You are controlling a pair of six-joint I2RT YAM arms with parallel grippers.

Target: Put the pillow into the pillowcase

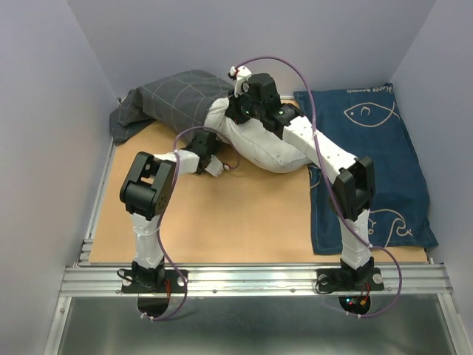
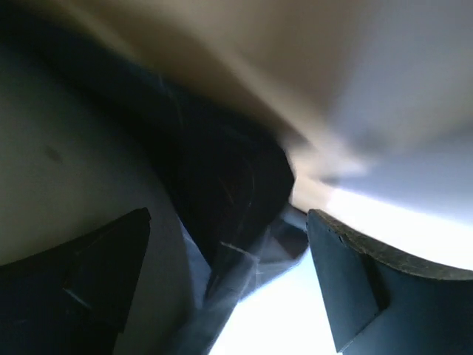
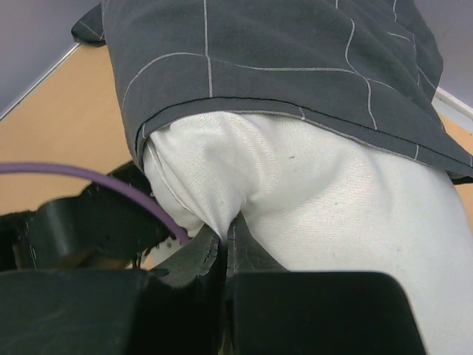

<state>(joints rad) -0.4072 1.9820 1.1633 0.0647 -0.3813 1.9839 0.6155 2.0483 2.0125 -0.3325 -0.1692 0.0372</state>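
Our right gripper [image 3: 225, 235] is clenched on a small fold of the pillow [image 3: 310, 192], close under the hem of the pillowcase [image 3: 281, 44]. The pillow lies at the far side of the bench [image 1: 222, 222]. Its far-left end is already inside the dark grey case, and the larger part is bare. Our left gripper [image 1: 210, 164] is released, with the jaws wide and dark cloth between them, low beside the near edge of the pillow.

We judge that the step in hand is to bring the pillow deeper into the case. To do it well, we would take only the grey hem with the left gripper, not the white cloth. Then we would draw it over the pillow while the right one pushes along the length of the case, so that the fabric does not bunch.

The right wrist view shows the hem and the pinch clearly, but in the top view the arm hides them. Only the top view shows the navy cloth with fish drawings [image 1: 369, 155] at the right. The left wrist view is blurred, and we see there dark cloth and a bright pale area.
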